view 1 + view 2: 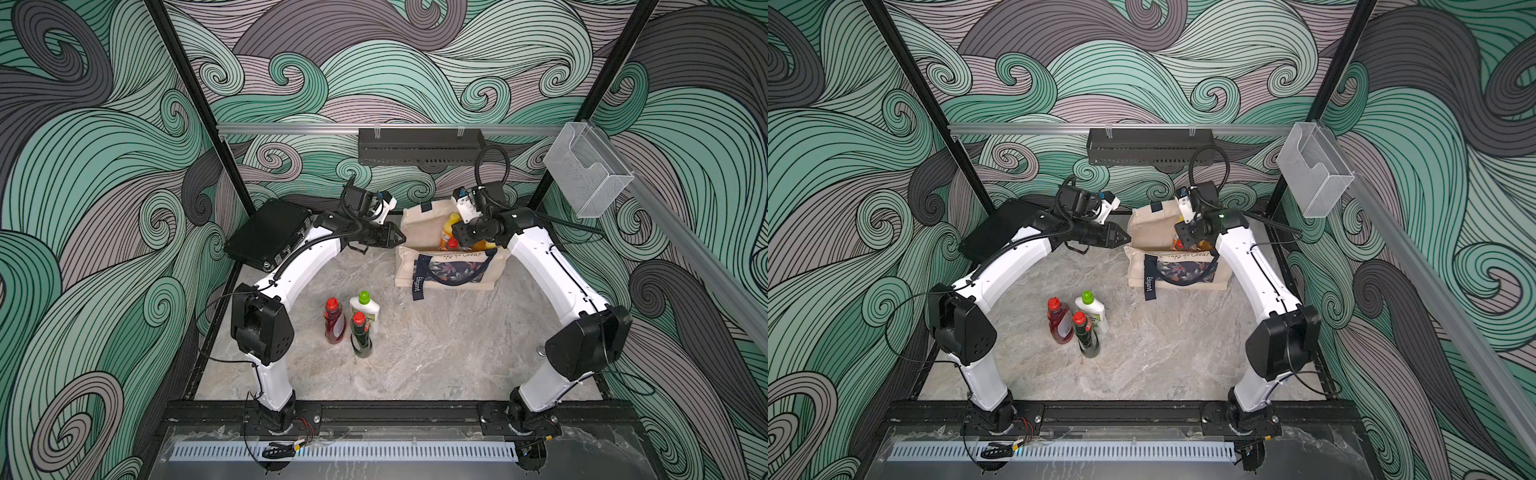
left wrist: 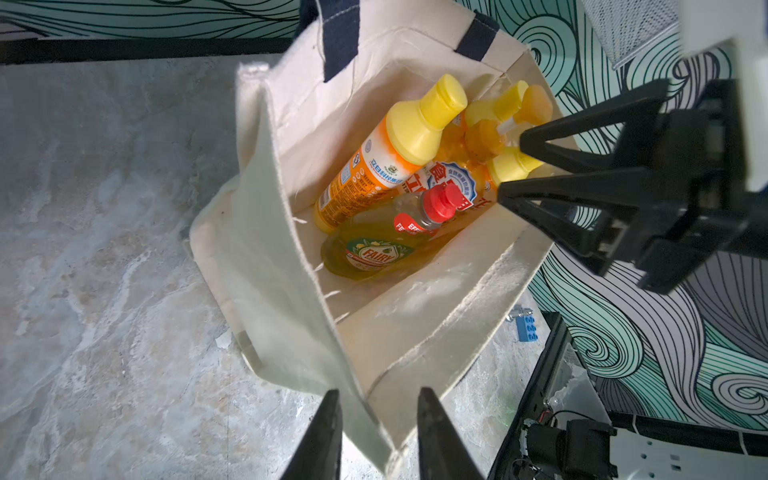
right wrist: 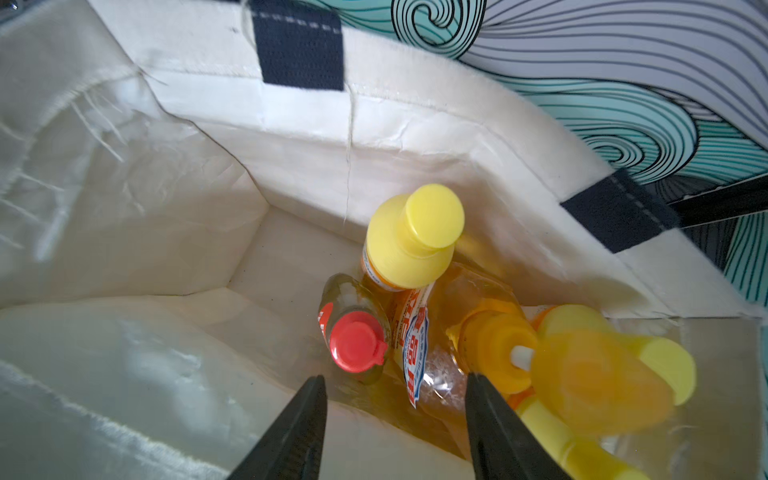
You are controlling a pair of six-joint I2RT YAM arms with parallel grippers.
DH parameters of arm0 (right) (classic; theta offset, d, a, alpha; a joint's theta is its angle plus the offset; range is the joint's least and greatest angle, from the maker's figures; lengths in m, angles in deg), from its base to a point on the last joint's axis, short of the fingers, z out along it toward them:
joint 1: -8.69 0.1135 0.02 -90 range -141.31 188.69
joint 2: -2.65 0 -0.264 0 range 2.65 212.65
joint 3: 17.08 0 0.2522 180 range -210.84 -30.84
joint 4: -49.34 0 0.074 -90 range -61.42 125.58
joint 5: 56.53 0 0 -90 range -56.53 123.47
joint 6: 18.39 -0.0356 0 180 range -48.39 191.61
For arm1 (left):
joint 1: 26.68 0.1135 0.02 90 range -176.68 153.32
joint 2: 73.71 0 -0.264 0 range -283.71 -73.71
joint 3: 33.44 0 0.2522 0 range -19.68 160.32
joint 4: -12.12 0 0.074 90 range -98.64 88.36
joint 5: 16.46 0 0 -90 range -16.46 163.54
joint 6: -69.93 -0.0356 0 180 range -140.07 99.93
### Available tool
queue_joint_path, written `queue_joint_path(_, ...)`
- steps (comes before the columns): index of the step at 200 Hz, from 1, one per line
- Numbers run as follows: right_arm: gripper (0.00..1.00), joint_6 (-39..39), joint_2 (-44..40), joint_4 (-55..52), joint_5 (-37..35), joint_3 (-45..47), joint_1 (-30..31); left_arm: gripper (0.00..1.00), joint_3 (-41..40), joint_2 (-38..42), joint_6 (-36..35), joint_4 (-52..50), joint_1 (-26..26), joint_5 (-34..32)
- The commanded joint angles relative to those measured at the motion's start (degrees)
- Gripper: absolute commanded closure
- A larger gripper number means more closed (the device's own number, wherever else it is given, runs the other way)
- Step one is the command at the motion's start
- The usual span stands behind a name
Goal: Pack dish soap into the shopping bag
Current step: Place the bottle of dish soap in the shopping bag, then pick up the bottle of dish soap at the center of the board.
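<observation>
My left gripper [image 2: 376, 399] is open. The corner edge of the cream canvas shopping bag with navy handles [image 2: 270, 249] sits loose between my two fingers. I think I am there to keep the bag's mouth wide. My right gripper [image 3: 395, 382] is open too and holds nothing. It hangs over the bag's mouth, above the bottles.

Inside lean an orange plastic bottle with a yellow cap [image 2: 374, 166], a yellow bottle with a red cap [image 2: 365, 253] and a big amber pump bottle [image 3: 473, 299]. They crowd one end, so there is room beside them.

Three more stand close together on the grey stone-look table [image 1: 436, 365], well apart from the bag: a red bottle [image 1: 335, 324], a white bottle with a green cap [image 1: 365, 309] and a dark green bottle [image 1: 360, 336].
</observation>
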Motion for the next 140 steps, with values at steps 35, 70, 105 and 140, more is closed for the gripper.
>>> queue_joint_path(35, 0.36, -2.08, -6.23, -3.66, 4.1, -4.27, 1.18, 0.62, -3.96, 8.88, 0.44, -1.28, 3.97, -3.43)
queue_joint_path(70, 0.32, -1.94, -13.79, -4.17, 2.92, 0.16, 8.43, 0.54, -13.36, 16.1, 1.11, 1.76, 11.26, -4.66)
queue_joint_path(105, 0.31, -4.97, -23.1, -1.16, 4.13, 9.11, 17.96, 0.4, -17.54, 20.37, 0.42, 1.6, 15.54, -8.32)
queue_joint_path(140, 0.32, -8.74, -26.49, 0.89, 6.42, 15.29, 28.04, 0.35, -18.23, 20.05, -0.18, 0.62, 17.5, -9.61)
